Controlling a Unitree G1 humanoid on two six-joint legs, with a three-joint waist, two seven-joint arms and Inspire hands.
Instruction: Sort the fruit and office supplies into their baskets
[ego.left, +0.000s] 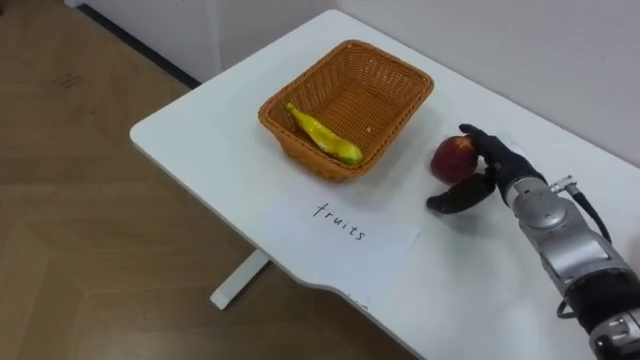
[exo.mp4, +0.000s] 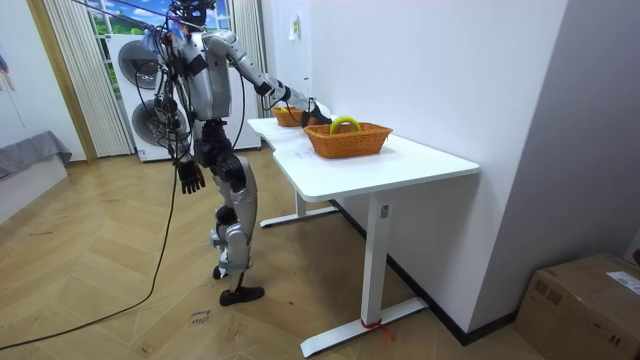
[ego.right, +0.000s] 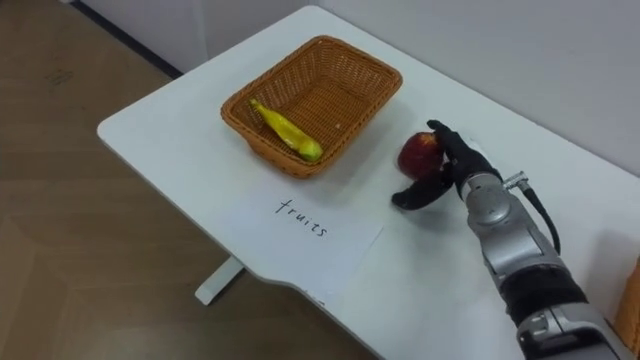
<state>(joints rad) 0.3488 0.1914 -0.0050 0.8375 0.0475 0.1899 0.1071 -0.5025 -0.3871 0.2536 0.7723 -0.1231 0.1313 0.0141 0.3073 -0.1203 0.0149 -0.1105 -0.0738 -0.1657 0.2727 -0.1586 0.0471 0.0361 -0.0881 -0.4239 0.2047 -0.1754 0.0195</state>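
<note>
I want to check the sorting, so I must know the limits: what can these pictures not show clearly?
- Far side of the apple, both eye views: covered by the right hand.
- Contents of the nearer basket, room view: hidden by its wall, save a yellow-green arc above the rim.
- The orange-brown thing, right eye view: cut off by the right edge.

White table (exo.mp4: 400, 165) on white legs, long side against white wall (exo.mp4: 450, 70). Light-brown herringbone wood floor (exo.mp4: 100, 270). Dark skirting (ego.left: 135, 41) along wall base. Far end of room: window (exo.mp4: 125, 15), daylight through it, pale vertical curtain (exo.mp4: 70, 80) beside; white washing machine (exo.mp4: 132, 62) with round door below. Grey cushioned seat (exo.mp4: 25, 160) at room view's left edge. Cardboard box (exo.mp4: 585, 300) on floor, lower right, well apart from table.
</note>
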